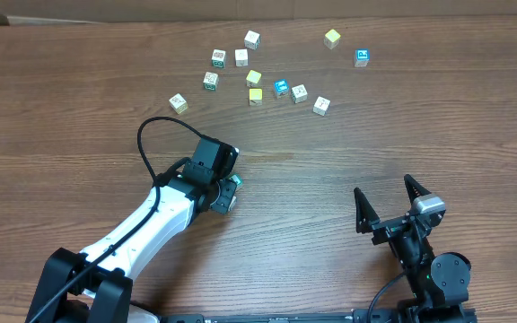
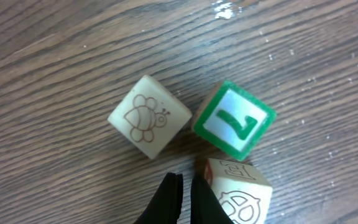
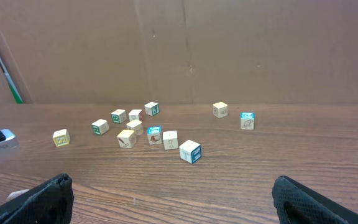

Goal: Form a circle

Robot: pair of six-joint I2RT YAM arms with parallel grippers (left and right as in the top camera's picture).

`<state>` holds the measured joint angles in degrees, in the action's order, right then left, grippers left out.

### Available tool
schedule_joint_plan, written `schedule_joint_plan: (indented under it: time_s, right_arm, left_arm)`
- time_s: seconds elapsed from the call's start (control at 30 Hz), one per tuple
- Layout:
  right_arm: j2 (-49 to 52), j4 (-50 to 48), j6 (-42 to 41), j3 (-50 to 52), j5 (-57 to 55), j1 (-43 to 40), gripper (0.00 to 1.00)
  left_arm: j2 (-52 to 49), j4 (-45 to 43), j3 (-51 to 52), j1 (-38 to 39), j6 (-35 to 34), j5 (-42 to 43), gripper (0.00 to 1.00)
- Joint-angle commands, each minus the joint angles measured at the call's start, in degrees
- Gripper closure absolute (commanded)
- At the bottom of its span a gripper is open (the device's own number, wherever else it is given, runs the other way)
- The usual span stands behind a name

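My left gripper (image 2: 185,186) is pinched shut on nothing, its black tips hovering just below the green-framed white cube printed with a 7 (image 2: 234,120). That cube is my landmark.

Just left of it, corner touching corner, sits the pale wooden cube with a little brown-line bug drawing (image 2: 149,116). Directly below it, close beside my fingertips, there's a third pale wooden cube with a printed wheel face (image 2: 236,190).

These three make the start of the circle (image 2: 194,124): a tight curl on the brown wood-grain table (image 1: 79,117), not a closed ring. The side towards my fingers stands open, and I can't tell whether a fourth cube hides under my wrist. My call: begun, far from finished.

Well beyond the green 7 cube, up the table, the loose yellow, blue and white printed cubes (image 1: 281,87) lie scattered, none joined to the curl. That's the work left, I judge.

Far right of the green cube, my right gripper (image 1: 383,188) is spread wide and holds nothing.

Containers? None in view.
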<state>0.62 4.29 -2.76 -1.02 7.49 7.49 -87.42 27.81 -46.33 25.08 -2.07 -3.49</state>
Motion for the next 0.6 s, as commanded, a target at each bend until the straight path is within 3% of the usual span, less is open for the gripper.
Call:
schedule_joint_plan:
  time_s: [0.0, 0.23, 0.57]
  right_arm:
    - [-0.5, -0.3, 0.3, 0.6, -0.1, -0.3, 0.0]
    - [-0.5, -0.3, 0.3, 0.6, -0.1, -0.3, 0.0]
    - [-0.5, -0.3, 0.3, 0.6, -0.1, -0.3, 0.0]
  left_arm:
    - [-0.4, 0.0, -0.4, -0.3, 2.4, 2.2, 0.96]
    - [-0.4, 0.8, -0.4, -0.3, 3.6, 3.1, 0.96]
    - [-0.4, 1.0, -0.2, -0.3, 0.1, -0.1, 0.96]
